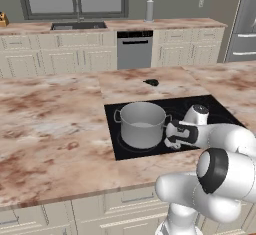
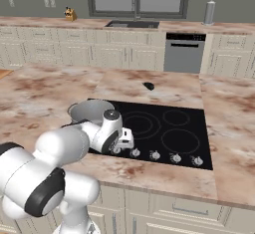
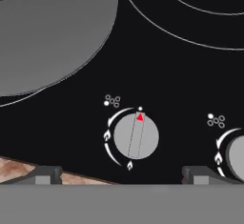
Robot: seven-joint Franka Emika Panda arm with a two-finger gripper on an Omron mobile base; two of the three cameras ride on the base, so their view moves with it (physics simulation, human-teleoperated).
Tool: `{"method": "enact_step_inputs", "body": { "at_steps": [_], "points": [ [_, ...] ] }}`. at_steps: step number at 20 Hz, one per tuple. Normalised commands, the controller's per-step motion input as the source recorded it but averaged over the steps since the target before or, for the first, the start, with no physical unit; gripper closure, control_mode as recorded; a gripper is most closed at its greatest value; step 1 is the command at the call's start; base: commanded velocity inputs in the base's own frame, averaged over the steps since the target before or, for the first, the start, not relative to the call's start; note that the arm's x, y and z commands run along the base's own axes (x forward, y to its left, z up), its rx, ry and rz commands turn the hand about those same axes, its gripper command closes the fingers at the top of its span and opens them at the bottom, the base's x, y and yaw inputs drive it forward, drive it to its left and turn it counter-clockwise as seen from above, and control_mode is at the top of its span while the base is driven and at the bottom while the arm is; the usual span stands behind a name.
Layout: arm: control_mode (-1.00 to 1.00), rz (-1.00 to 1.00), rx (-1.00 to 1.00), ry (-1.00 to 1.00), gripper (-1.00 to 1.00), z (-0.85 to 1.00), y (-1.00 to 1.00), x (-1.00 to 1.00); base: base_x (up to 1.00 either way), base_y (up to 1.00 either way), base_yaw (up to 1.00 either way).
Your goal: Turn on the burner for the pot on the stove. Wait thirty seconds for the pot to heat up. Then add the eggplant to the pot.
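Hand view, left to right: the grey pot (image 3: 52,32) sits on the black stove (image 3: 157,75); below and to its right, a silver knob (image 3: 136,136) lies between the spread, empty fingertips (image 3: 45,174) of the gripper (image 3: 121,176). Beyond the pot, the eggplant (image 1: 151,82) rests on the counter (image 1: 50,114).

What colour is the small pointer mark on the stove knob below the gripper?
Red, on the grey knob; clearest in the hand view.
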Motion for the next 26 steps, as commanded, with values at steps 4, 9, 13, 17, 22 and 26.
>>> {"method": "enact_step_inputs", "body": {
  "at_steps": [4, 9, 13, 17, 22, 26],
  "points": [
    [-1.00, 0.00, 0.00, 0.00, -1.00, -0.08, 0.00, 0.00, 0.00, 0.00, 0.00],
    [-1.00, 0.00, 0.00, 0.00, -1.00, -0.14, 0.00, 0.03, 0.00, 0.00, 0.00],
    [-1.00, 0.00, 0.00, -0.03, -1.00, -0.18, 0.00, 0.10, 0.00, 0.00, 0.00],
    [-1.00, 0.00, 0.00, -0.08, -1.00, -0.10, 0.00, 0.12, 0.00, 0.00, 0.00],
    [-1.00, 0.00, 0.00, -0.08, -1.00, -0.09, 0.00, 0.10, 0.00, 0.00, 0.00],
    [-1.00, 0.00, 0.00, -0.05, -1.00, -0.04, 0.00, 0.04, 0.00, 0.00, 0.00]
  ]
}}
